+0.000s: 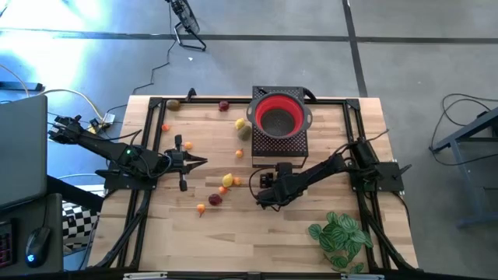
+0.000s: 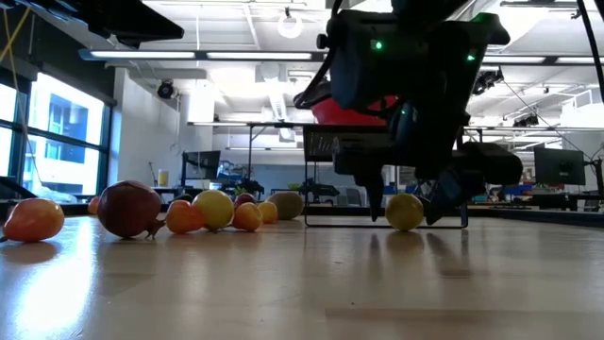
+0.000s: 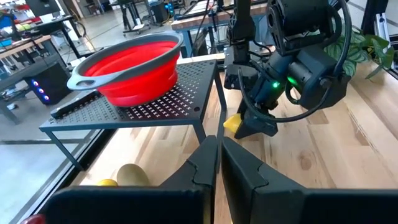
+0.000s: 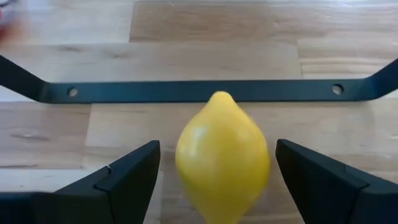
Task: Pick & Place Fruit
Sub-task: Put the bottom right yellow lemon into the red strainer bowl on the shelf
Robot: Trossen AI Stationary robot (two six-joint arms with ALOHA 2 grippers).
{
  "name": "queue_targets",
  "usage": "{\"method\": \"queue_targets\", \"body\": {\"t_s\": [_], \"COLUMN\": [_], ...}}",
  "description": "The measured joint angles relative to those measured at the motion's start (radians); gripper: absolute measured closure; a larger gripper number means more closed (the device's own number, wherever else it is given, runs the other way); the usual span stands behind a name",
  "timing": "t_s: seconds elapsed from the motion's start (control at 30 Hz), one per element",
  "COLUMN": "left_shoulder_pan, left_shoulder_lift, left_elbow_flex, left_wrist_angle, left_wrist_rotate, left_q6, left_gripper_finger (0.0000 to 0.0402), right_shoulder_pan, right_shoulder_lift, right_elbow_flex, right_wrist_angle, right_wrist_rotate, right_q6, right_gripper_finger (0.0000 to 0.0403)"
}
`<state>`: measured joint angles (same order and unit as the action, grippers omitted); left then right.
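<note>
My right gripper (image 4: 216, 149) is open and low over the table, just in front of the black rack. Its fingers stand on either side of a yellow lemon-shaped fruit (image 4: 222, 155), with a gap on each side. That fruit (image 2: 404, 211) rests on the wood and also shows in the left wrist view (image 3: 232, 123). Several other small fruits lie scattered: a yellow and orange pair (image 1: 227, 180), a dark red one (image 1: 215, 199), and a brownish-green one (image 1: 244, 132). My left gripper (image 1: 204, 161) is shut and waits at the table's left.
A red bowl (image 1: 278, 117) sits on a black perforated rack (image 1: 278, 144) at the table's far middle; the rack's foot bar (image 4: 205, 91) lies just beyond the lemon. A green leafy plant (image 1: 340, 237) stands at the near right. A black frame (image 1: 152, 117) borders the wooden top.
</note>
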<state>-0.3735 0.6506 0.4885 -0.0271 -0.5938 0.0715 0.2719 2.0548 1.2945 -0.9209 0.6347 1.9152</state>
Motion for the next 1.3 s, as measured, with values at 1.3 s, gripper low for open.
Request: {"method": "queue_targets", "body": {"t_s": [1.3], "left_shoulder_pan": [0.0], "left_shoulder_lift": [0.0], "left_elbow_flex": [0.0], "left_wrist_angle": [-0.001], "left_wrist_rotate": [-0.003], "left_q6": [0.001], "left_gripper_finger": [0.0385], "right_shoulder_pan": [0.015], "right_shoulder_lift": [-0.002], "right_elbow_flex": [0.002], "right_wrist_angle": [-0.008], "right_wrist_rotate": [-0.03], "right_q6": [-0.008], "right_gripper_finger": [0.0195]}}
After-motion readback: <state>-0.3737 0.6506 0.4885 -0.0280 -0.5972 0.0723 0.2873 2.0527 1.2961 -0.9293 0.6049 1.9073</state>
